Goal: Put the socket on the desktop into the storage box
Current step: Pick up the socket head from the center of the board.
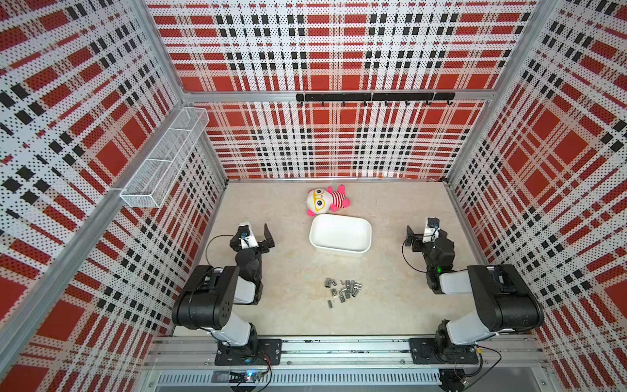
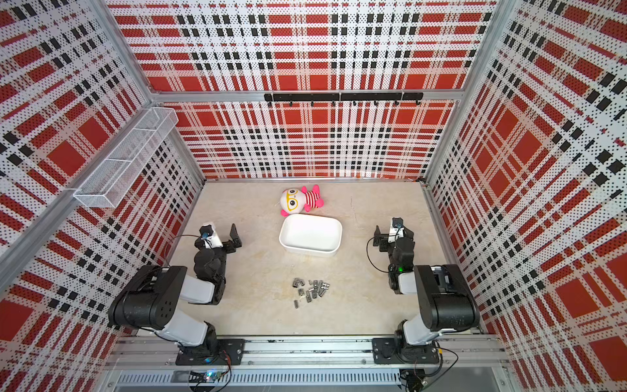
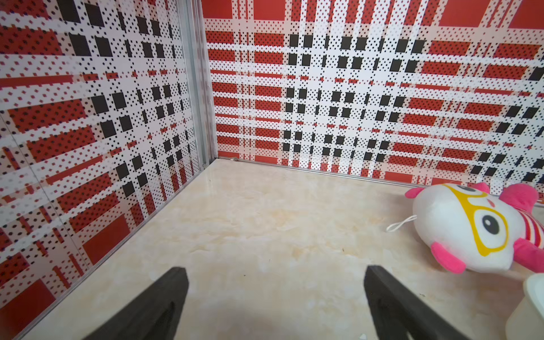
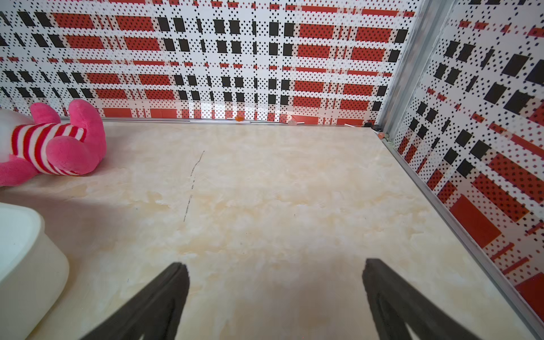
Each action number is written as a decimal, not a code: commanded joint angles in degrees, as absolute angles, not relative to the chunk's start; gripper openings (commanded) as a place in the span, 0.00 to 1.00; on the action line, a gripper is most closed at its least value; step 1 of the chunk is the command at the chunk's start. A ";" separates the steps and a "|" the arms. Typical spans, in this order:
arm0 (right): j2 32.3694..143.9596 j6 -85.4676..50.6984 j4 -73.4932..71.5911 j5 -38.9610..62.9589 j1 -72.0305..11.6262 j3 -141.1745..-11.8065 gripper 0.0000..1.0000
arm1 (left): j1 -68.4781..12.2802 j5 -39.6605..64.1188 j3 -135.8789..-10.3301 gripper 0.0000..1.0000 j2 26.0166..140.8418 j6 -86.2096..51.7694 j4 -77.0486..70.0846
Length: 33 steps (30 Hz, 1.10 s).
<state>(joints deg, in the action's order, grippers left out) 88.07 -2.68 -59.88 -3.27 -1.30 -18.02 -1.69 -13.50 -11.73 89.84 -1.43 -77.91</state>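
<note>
Desktop (image 1: 288,271): beige, faint marble veining.
Box (image 1: 340,251): plain white.
Sockets (image 1: 343,290): silver-grey.
Doll (image 1: 325,200): white head, yellow glasses, pink limbs, red-and-white striped body.
Walls (image 1: 339,152): red, white and black plaid, dotted.
Basket (image 1: 163,159): white mesh.
Hook rail (image 1: 373,97): black.
Left arm (image 1: 203,305): black with white links.
Right arm (image 1: 505,302): black with white links.

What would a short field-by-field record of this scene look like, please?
sockets: loose pile on the desktop, between the arm bases and the storage box; none inside it
storage box: empty, mid-desktop
plush doll: lying just beyond the storage box's far edge
left hand: open, empty, over bare desktop
right hand: open, empty, over bare desktop
walls: wire basket, hook rail
</note>
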 commanded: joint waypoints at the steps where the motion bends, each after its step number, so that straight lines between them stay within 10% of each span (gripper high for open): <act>1: 88.42 -3.25 -59.94 -3.65 -1.10 -18.16 1.00 | -1.51 -12.95 -12.66 0.99 89.99 -1.71 -78.13; 33: 88.01 -2.87 -59.39 -2.67 -1.07 -18.40 1.00 | -1.27 -12.48 -12.60 0.99 89.84 -1.72 -78.13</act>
